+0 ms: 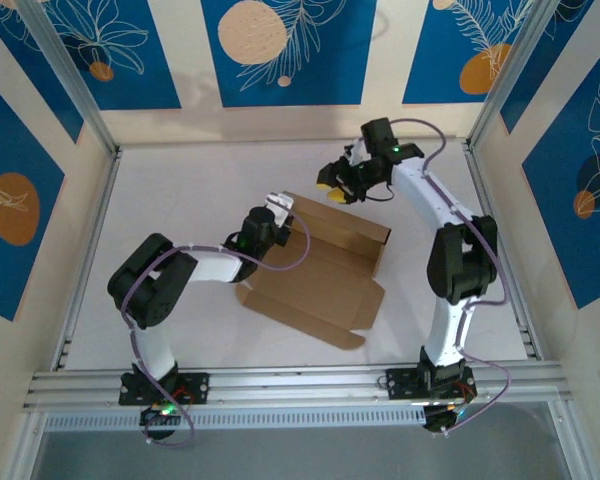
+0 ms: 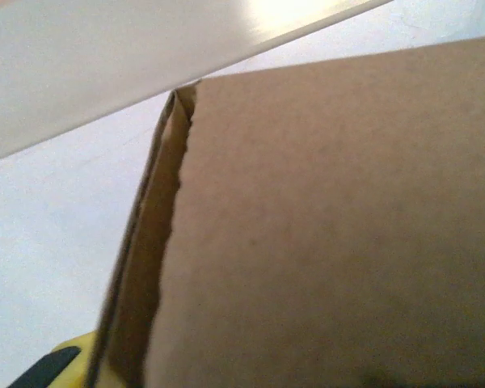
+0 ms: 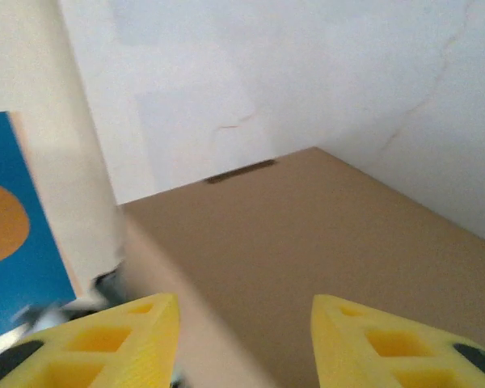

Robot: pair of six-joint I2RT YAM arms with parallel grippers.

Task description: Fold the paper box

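Observation:
The paper box (image 1: 320,285) lies partly folded in the middle of the white table, its back wall and left wall raised and its front flaps flat. My left gripper (image 1: 277,212) is at the top of the box's left wall. In the left wrist view the brown panel (image 2: 331,226) hides the jaws, with one yellow finger (image 2: 65,365) showing beside the panel's edge. My right gripper (image 1: 330,190) hovers above the far left corner of the box. It is open, its yellow fingers (image 3: 137,339) wide apart over the cardboard (image 3: 307,234), with nothing between them. A narrow slot (image 3: 238,171) shows near the panel's far edge.
The white table (image 1: 180,190) has patterned blue and cream walls on three sides. Metal posts (image 1: 70,75) stand at the back corners. An aluminium rail (image 1: 300,385) runs along the near edge by the arm bases.

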